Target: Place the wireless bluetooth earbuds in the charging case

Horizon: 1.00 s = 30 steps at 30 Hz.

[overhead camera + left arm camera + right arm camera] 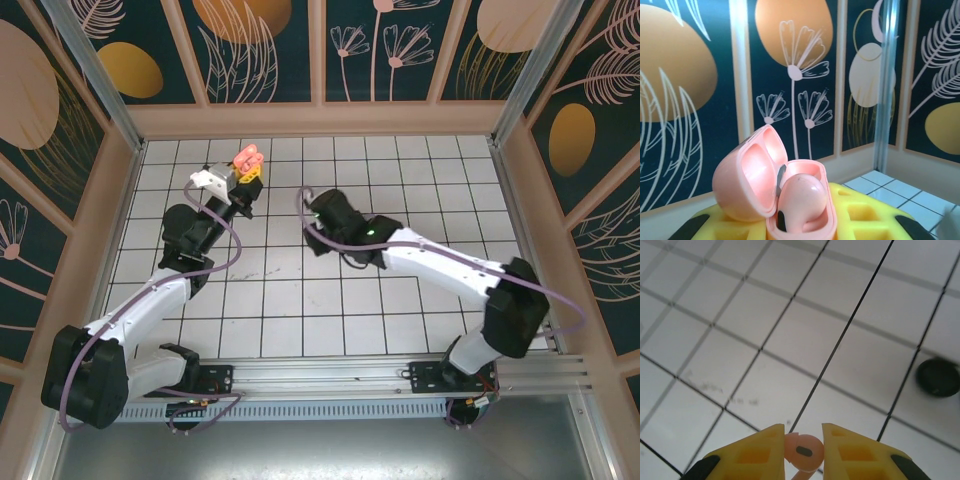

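The right claw (803,452) is pictured clamped on a salmon earbud (805,450). Its rounded head is pinched between the yellow fingers (757,455) above the white tiled table (805,325), and which way the stem points cannot be clearly made out. Across from it, the left claw (247,174) is closed on the pink case (812,225), which is held up off the table with its lid (745,175) swung open. One well of the case is already filled by a matching salmon earbud (801,199); the well beside it is hidden from this angle, though it is judged to be free. For a clean insertion, the held earbud should be carried over the open case, turned stem-down and lined up with the free well. It should be let go only once it is seated, with the lid cleared on the way in and the case kept steady. A dark round object (938,376), too blurred to be identified, is seen lying on the tiles nearby.
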Each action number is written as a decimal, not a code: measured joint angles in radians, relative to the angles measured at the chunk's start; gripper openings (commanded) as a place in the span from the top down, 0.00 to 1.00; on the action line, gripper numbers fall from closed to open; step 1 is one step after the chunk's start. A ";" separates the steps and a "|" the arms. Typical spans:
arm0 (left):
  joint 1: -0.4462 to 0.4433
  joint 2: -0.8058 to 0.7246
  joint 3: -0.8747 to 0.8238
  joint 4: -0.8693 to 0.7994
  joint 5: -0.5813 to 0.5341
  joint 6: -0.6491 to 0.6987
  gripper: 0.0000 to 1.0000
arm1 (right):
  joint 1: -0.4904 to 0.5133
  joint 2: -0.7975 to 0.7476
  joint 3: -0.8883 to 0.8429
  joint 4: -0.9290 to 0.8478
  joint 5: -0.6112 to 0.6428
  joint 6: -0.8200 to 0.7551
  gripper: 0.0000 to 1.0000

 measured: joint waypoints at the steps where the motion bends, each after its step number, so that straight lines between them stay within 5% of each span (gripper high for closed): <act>1: 0.000 0.001 0.000 0.000 0.019 -0.001 1.00 | -0.015 -0.027 0.007 0.006 0.000 0.000 0.79; 17: -0.027 0.125 -0.020 0.049 0.373 -0.030 1.00 | -0.102 -0.164 0.169 0.223 -0.098 -0.135 0.79; 30: -0.102 0.270 0.151 0.008 0.408 -0.008 1.00 | -0.133 -0.168 0.051 0.399 -0.209 -0.237 0.80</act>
